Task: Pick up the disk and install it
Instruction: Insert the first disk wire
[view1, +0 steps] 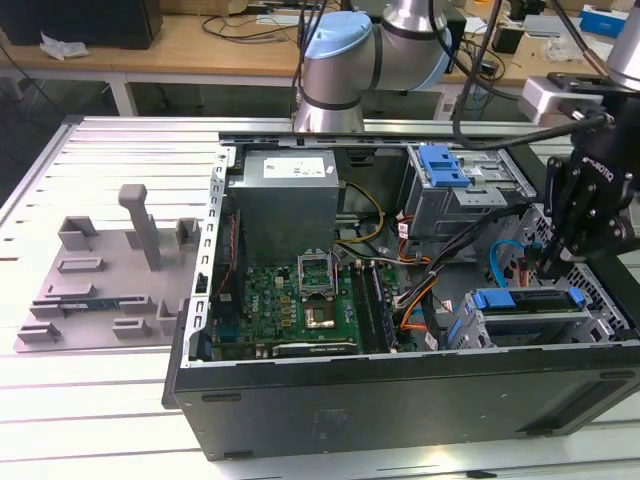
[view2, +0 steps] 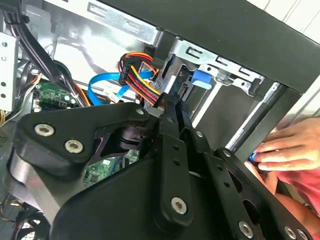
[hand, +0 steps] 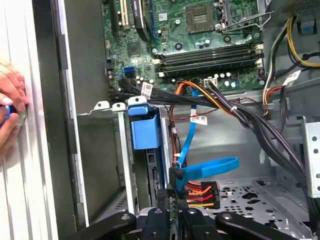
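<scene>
Status: the black two-finger gripper (view1: 547, 268) is down inside the open black tower computer case (view1: 400, 400), in the corner at the exterior view's right. The claw is nearly closed. In the second wrist view the fingers (view2: 169, 135) run side by side with almost no gap, and they seem to have stopped on something between them.

Disk location: the flat silver disk in its blue plastic carrier bracket (view1: 530, 303) lies in the grey metal drive cage (view1: 478, 328), just below the tips, with blue bracket ends showing on both sides. It looks seated, but the exterior view is too oblique to say it's fully home.

Risks from here:
- The blue flat data cable (hand: 207, 166) and the black power plug with red, orange and yellow wires (hand: 200, 190) sit just beside the tips. Any sideways or upward motion could hook a loop, pulling a connector loose or dragging the disk out of its rails.
- If the disk is only part way in, pressing off-centre with closed tips could cock the bracket and jam it in the cage.
- A person's hand (hand: 10, 112) is just outside the wall of the case, close to the arm and holding something small and blue. A swing toward that wall is a pinch hazard.
</scene>
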